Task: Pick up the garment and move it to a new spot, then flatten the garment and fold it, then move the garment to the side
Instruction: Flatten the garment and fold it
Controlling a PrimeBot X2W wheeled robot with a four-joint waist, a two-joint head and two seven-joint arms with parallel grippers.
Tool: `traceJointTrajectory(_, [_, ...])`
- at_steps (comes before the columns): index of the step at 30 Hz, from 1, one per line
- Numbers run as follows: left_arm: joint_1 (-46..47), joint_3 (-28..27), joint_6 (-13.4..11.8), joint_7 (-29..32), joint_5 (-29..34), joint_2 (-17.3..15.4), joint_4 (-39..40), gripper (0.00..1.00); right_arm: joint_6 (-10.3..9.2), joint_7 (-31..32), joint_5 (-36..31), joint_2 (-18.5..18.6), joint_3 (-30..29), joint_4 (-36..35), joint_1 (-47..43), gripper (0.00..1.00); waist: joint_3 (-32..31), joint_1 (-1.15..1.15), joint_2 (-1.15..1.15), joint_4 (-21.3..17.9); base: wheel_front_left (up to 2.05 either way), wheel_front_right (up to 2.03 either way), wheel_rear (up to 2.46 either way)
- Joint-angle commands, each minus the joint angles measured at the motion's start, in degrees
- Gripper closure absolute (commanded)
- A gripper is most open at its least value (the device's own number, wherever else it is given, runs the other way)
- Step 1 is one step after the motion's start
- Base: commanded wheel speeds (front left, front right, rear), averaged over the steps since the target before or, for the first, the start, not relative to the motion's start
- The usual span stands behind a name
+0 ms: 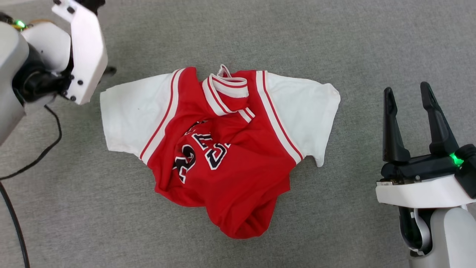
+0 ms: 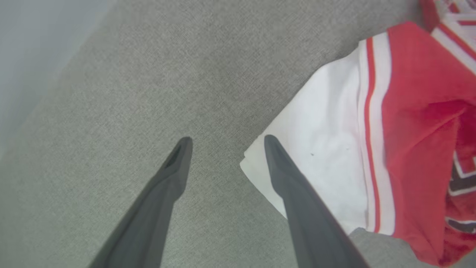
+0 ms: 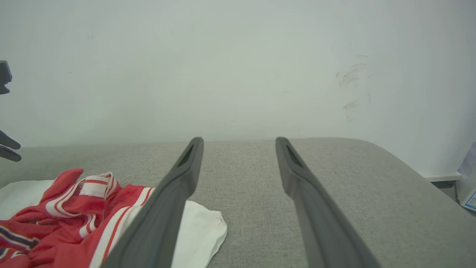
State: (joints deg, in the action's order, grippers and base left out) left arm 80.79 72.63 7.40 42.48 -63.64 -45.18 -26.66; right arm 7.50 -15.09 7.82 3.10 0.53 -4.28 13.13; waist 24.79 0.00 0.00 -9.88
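Note:
The garment (image 1: 238,149), a red shirt with white short sleeves and black lettering, lies on the grey fabric surface (image 1: 353,37). Its sleeves are spread and its lower body is bunched. In the left wrist view my left gripper (image 2: 227,143) is open above the surface, one finger (image 2: 293,186) over the corner of the garment's white sleeve (image 2: 327,149), nothing held. My left wrist (image 1: 83,52) is at the upper left of the head view. My right gripper (image 1: 407,91) stands open and empty to the right of the garment (image 3: 74,212), apart from it; its fingers (image 3: 174,193) point toward the wall.
A black cable (image 1: 52,141) hangs from my left arm over the surface's left part. A white wall (image 3: 238,67) rises behind the surface, whose rounded edge (image 3: 394,152) falls away at the right. A pale object (image 3: 468,186) stands beyond that edge.

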Motion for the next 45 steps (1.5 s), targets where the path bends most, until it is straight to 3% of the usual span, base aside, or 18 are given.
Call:
traceJointTrajectory(1, [-1.24,0.28,-0.02,0.65,0.41,-0.34,-0.47,0.0,-0.02,-0.1,-0.23,0.18,0.19,-0.27,1.19,0.0,0.85,0.0,0.0,-0.69,0.0,0.0,0.0])
traceJointTrajectory(7, [-4.3,0.59,-0.02,4.14,2.26,-0.58,-1.91,0.0,-0.02,-0.1,-0.13,0.13,0.58,-0.3,2.12,0.0,2.7,0.0,0.0,-1.74,0.0,0.0,0.0])
traceJointTrajectory(14, [-10.51,1.71,0.04,6.77,2.74,1.55,-1.27,0.0,-0.02,-0.1,-0.23,-0.02,0.28,-0.1,2.87,0.0,3.88,0.0,0.0,-1.73,0.0,0.0,0.0])
traceJointTrajectory(15, [-10.69,1.73,0.07,7.16,2.79,1.78,-0.79,0.14,-0.02,-0.1,-0.36,0.0,0.14,-0.02,3.04,0.0,3.85,0.0,0.0,-1.61,0.0,0.0,0.0])
traceJointTrajectory(16, [-10.76,1.74,0.2,7.42,2.66,1.86,-0.43,0.53,-0.02,-0.1,-0.43,0.12,0.01,0.05,3.25,0.0,3.78,0.0,0.0,-1.5,0.0,0.0,0.0])
traceJointTrajectory(17, [-10.93,1.76,0.24,7.93,2.11,1.99,-0.09,1.0,-0.02,-0.1,-0.41,0.24,-0.09,0.15,3.43,0.0,3.67,0.0,0.0,-1.34,0.0,0.0,0.0])
traceJointTrajectory(27, [-8.2,0.91,0.04,4.31,2.68,1.71,1.4,1.0,-0.02,-0.1,-1.01,0.99,-0.73,0.37,3.88,0.0,1.31,0.0,0.0,0.63,0.0,0.0,0.0])
traceJointTrajectory(33, [-6.81,0.41,-0.01,-2.56,3.44,0.42,5.06,1.0,-0.02,-0.1,-1.98,5.24,-1.93,-0.38,5.48,0.0,-2.45,0.0,0.0,3.22,0.0,0.0,0.0])
traceJointTrajectory(38, [-8.15,0.59,-0.01,-6.55,5.06,-1.09,9.96,1.0,-0.02,0.63,-1.73,13.14,1.11,3.03,9.31,0.0,-5.4,0.0,0.0,5.42,0.0,0.0,0.0])
traceJointTrajectory(41, [-8.69,0.57,-0.01,-8.34,5.94,-1.46,12.54,1.0,-0.03,7.51,0.59,20.56,6.87,6.33,13.33,0.0,-6.59,0.0,0.0,6.73,0.0,0.0,0.0])
traceJointTrajectory(45, [-9.56,0.63,-0.01,-10.02,6.94,-1.35,15.04,1.0,-0.02,21.09,8.84,29.77,16.32,9.26,19.81,0.0,-7.13,0.0,0.0,8.15,0.0,0.0,0.0])
